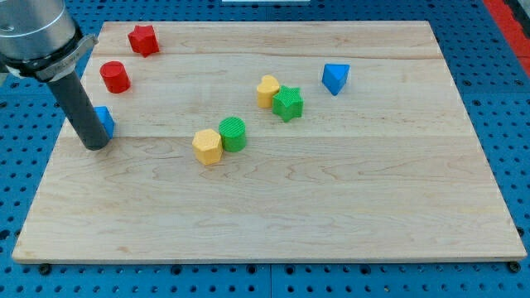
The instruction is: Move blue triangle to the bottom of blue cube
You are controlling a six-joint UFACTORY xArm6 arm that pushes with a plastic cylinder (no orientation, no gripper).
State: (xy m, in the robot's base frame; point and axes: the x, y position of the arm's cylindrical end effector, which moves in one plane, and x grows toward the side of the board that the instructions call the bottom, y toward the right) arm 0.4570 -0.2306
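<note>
We see two red blocks (142, 39), two yellow (208, 146), two green (288, 103), two blue (335, 78), on a pale wood board (331, 199).

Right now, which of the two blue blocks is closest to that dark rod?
The blue cube, at the view's left, partly hidden behind my tip. The blue triangle sits far off toward the view's right.

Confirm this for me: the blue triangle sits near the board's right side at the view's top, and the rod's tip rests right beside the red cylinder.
One detail is wrong. In the camera view, my tip rests beside the blue cube at the wooden board's left edge, partly hiding it, not beside the red cylinder, which stands apart, farther toward the view's top. The blue triangle does sit near the right side at the view's top.
</note>
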